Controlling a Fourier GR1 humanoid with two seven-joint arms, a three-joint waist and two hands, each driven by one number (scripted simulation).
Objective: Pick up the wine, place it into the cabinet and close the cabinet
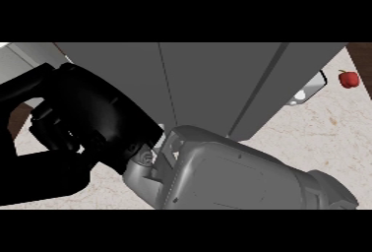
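One big grey cabinet (218,83) filled the far side, its doors looking shut. A grey forearm (232,177) crossed the near middle. At the left, a black hand (87,123) sat close up, fingers curled; I could not tell what they held or which hand it was. No wine showed. A small red pepper (349,78) lay far right. The wine could bump the shut doors
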